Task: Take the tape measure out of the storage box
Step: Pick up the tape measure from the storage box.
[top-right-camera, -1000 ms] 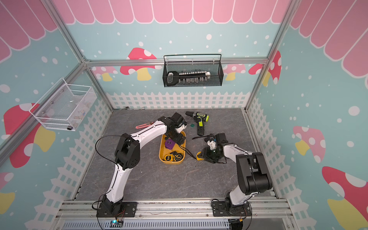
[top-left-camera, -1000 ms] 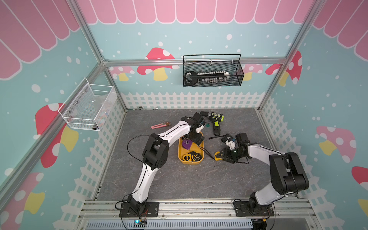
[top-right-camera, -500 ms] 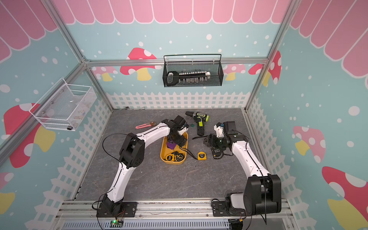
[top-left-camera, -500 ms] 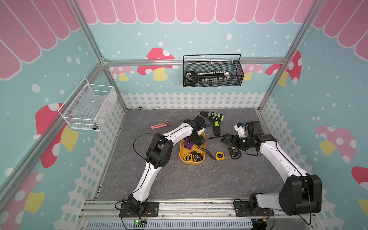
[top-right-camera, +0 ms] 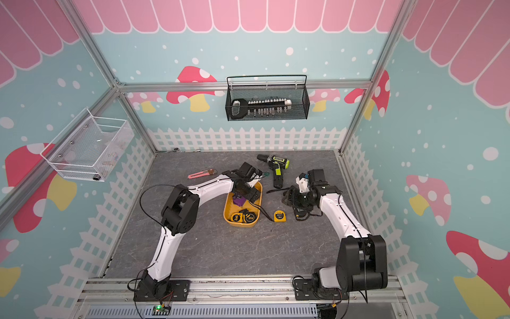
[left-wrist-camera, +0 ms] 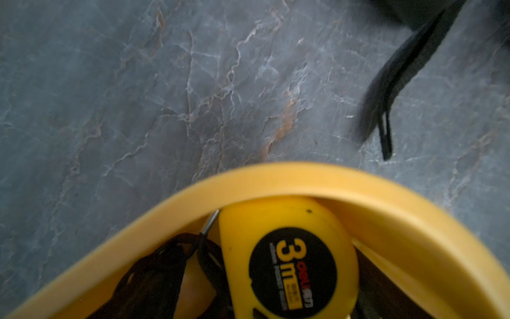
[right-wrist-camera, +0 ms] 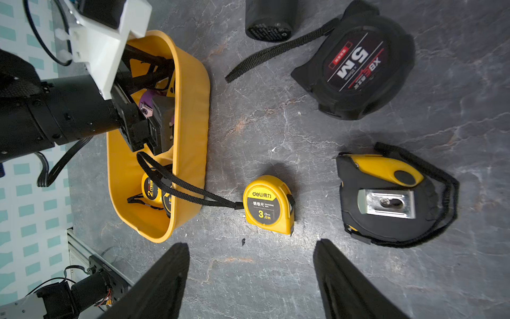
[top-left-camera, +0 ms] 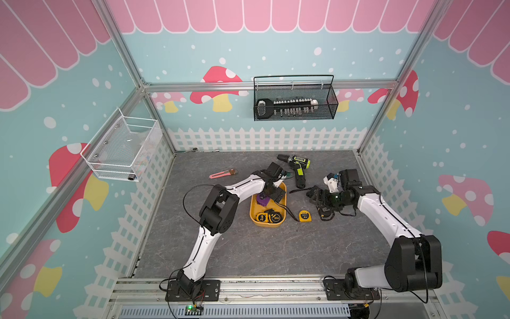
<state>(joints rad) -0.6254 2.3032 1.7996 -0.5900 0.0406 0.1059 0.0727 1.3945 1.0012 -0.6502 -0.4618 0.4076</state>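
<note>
The grey counter [top-left-camera: 248,248] carried the shallow yellow-orange storage box [top-left-camera: 252,210], whose long axis ran away from the robot's base. The left arm reached over the box, and the left claw [top-left-camera: 273,196] hung inside the far end, just beside a purple block [top-left-camera: 262,200]. This claw was wide open, just starting to close. The right claw [right-wrist-camera: 251,245] stood outside the box, above bare counter, its two fingers wide apart with nothing between them. So the left arm was clearly the nearer one.

In the left wrist view a tape measure [left-wrist-camera: 289,262] lay just under that claw's camera, close against the rounded corner wall. It had a yellow case and a round black label marked 3m, turned toward the camera. A pair of tape measures [top-left-camera: 270,217] lay at the near end of the box. A loose tape measure [right-wrist-camera: 269,205] was already on the counter beside the box, with only its black strap [right-wrist-camera: 176,185] hanging over the wall.
</note>
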